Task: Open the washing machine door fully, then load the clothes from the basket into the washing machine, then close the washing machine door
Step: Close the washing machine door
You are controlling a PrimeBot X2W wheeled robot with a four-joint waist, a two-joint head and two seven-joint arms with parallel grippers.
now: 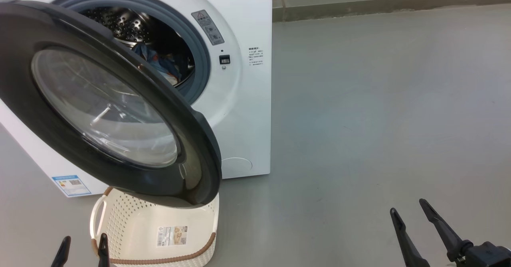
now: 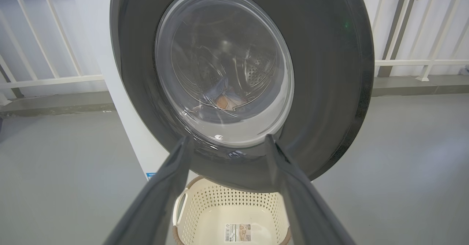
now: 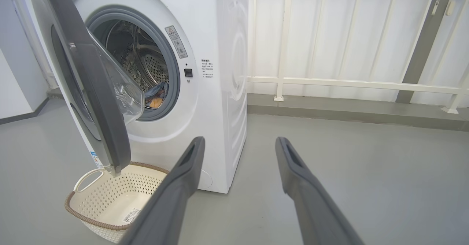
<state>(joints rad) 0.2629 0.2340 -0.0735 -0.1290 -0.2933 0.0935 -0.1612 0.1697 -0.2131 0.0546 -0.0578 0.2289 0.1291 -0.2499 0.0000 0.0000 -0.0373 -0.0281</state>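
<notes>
- Item, the washing machine door (image 1: pixel 107 107): is hanging part-open at 9 o'clock in the head view, with its black rim swung out over the basket (image 1: pixel 119 219).
- Item, the washing machine (image 1: pixel 243 111): is standing at 12 o'clock with its mouth showing past the door's edge.
- Item, the clothes (image 1: pixel 159 61): are lying inside the drum (image 1: pixel 119 23), low at the front and close behind the grey gasket (image 1: pixel 201 55).
- Item, the basket: is sitting on the floor (image 1: pixel 359 119) at 7 o'clock. Nothing but the label sticker is showing on its bottom, so the loading is judged done.
- Step in hand, as judged: closing the door.
- Method advised:
  - Press on the black rim near the free edge at 5 o'clock of the door, well away from the hinge side, rather than on the glass bowl.
  - Push in one steady arc until the latch is catching.
  - Check first that no fabric is trailing over the gasket.
  - Mind the door's lower edge where it is passing close above the basket rim; whether the two are touching cannot be told.
- Item, left gripper (image 1: pixel 84 239): is resting at 7 o'clock with its fingers spread wide, holding nothing. In its wrist view it is facing the door's outer face without touching it.
- Item, right gripper (image 1: pixel 408 206): is resting at 4 o'clock with its fingers equally wide apart, gripping nothing and touching nothing. It is well apart from the machine, over bare floor.
</notes>
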